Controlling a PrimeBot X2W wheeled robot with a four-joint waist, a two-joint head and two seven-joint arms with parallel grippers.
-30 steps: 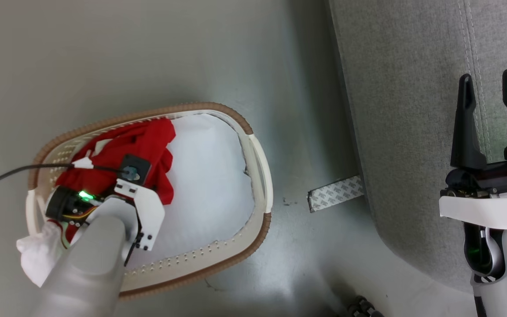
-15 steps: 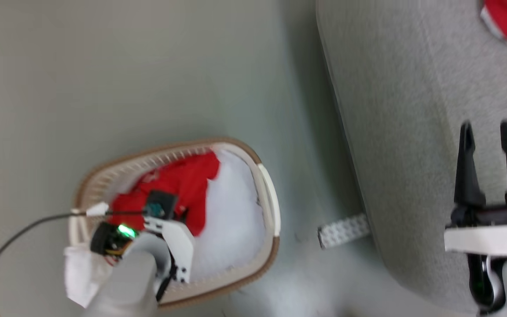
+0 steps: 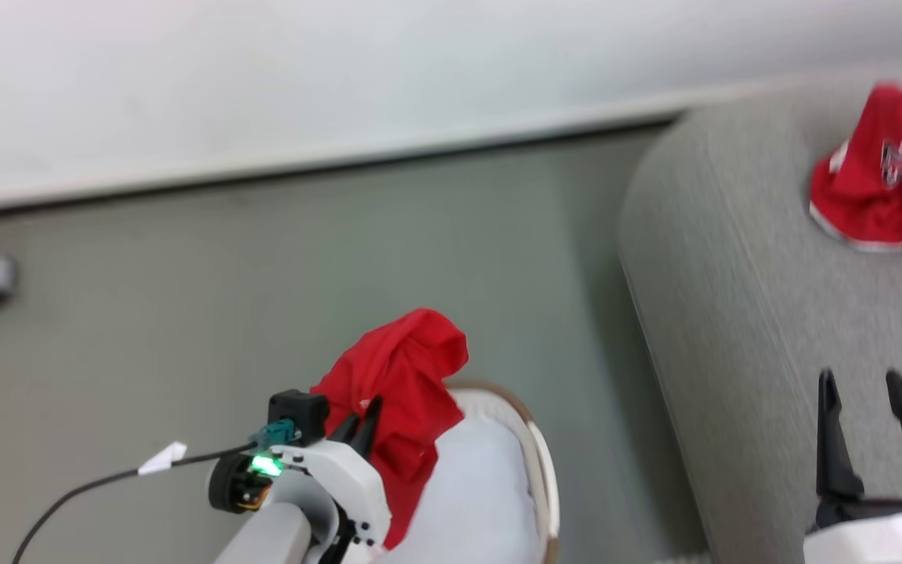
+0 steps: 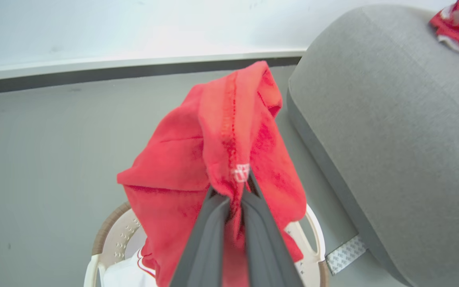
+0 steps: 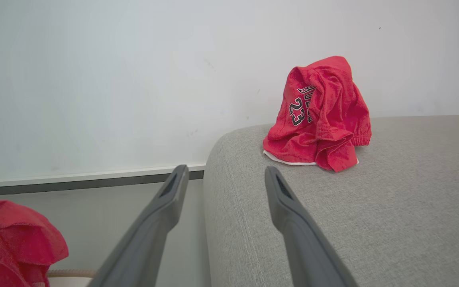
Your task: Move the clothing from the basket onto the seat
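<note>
At lower left we see the left gripper (image 3: 361, 419), its fingers pinched together on a red garment (image 3: 408, 376) held up over the basket (image 3: 543, 470). To the right we find the grey seat (image 3: 733, 313), where another red jersey (image 3: 862, 200), printed 23, lies crumpled. At lower right, the right gripper (image 3: 860, 380) hovers over the seat, fingers apart, holding nothing.

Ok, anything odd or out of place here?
Only a patterned strip lying on the floor at the sofa base, beside the basket. Otherwise fine: the left gripper holds a red shirt cleanly.
</note>
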